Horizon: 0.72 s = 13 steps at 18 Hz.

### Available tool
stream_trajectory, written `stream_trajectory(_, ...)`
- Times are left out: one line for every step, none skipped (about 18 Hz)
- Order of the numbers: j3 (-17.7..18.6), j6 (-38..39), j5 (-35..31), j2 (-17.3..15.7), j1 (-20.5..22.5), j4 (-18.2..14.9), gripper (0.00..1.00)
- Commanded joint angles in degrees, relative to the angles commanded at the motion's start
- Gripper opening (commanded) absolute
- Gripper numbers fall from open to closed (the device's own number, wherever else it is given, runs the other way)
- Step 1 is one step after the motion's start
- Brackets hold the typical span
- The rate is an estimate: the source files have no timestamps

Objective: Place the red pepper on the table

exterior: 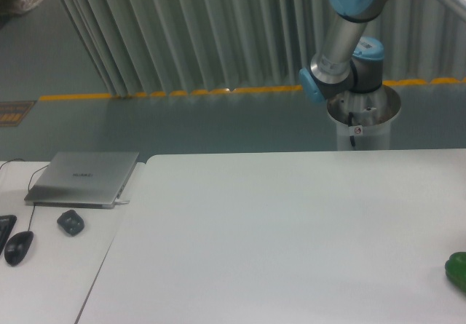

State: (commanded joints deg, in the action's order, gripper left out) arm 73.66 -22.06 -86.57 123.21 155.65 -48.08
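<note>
The wide white table (277,236) fills the lower right of the camera view. The red pepper is not in view. Only the arm's base and lower joints (348,62) show at the top right, behind the table's far edge. The gripper is out of the frame, so its state and what it holds are hidden.
A glossy green vegetable (457,271) lies at the table's right edge, partly cut off. On the narrower white desk (51,266) at left sit a closed laptop (84,179), a dark mouse (18,247), a small dark object (70,222) and a keyboard corner.
</note>
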Motion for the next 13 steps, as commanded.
stream_trajectory(-0.7,0.0,0.0,0.7,0.2,0.4,1.00)
stream_trajectory(-1.3,0.0,0.0,1.5,0.3,0.4,1.00)
stream_trajectory(-2.2,0.0,0.0,2.3,0.3,0.4,1.00)
stream_trajectory(-2.4,-0.1,0.0,2.7,0.4,0.4,1.00)
stream_trajectory(-2.9,0.0,0.0,3.1,0.8,0.4,1.00)
stream_trajectory(-2.9,0.1,0.0,3.3,1.1,0.4,1.00)
stream_trajectory(-2.6,0.1,0.0,3.4,1.1,0.4,1.00)
stream_trajectory(-2.7,0.3,0.0,4.0,1.2,0.4,1.00)
stream_trajectory(-2.6,0.7,0.0,4.7,1.4,0.4,1.00)
stream_trajectory(-2.7,0.8,0.0,5.4,1.6,0.4,1.00)
stream_trajectory(-2.7,0.9,0.0,5.8,1.9,0.4,1.00)
stream_trajectory(-2.7,0.9,0.0,6.2,2.3,0.4,1.00)
stream_trajectory(-3.0,0.9,0.1,6.7,2.4,0.4,1.00)
